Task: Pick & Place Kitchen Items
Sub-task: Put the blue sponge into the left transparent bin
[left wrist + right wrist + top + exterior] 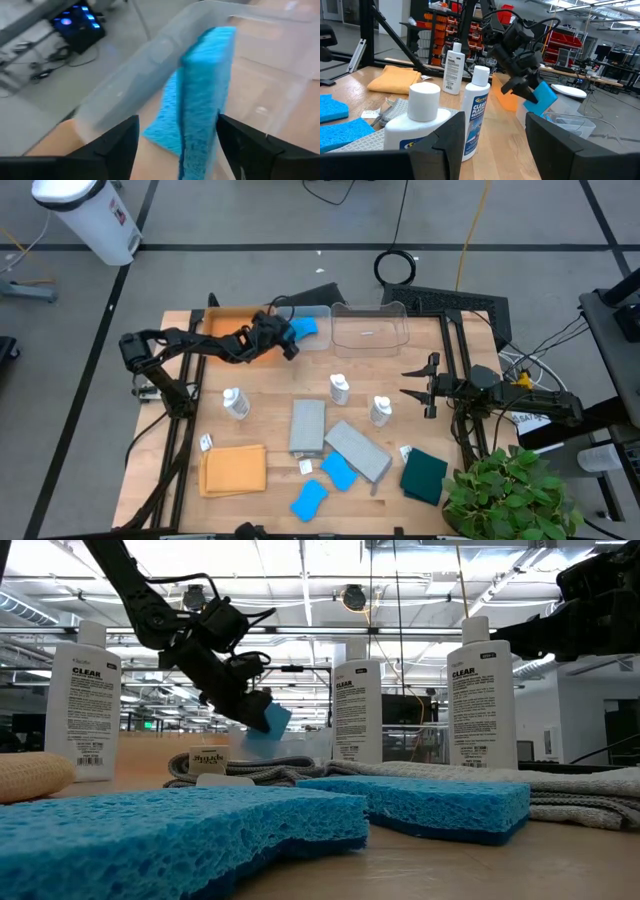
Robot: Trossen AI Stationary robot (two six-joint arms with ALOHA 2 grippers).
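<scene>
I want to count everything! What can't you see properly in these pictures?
- Inside of the left clear bin: the left gripper and its blue sponge cover it in the high view.
- Bottle label text: too small in the low view.
- Dark green cloth: its corner sits under plant leaves in the high view.

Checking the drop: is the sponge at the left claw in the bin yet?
Not settled. The sponge stands on edge between the left claw's open fingers, above the clear bin; another sponge lies below it.
</scene>
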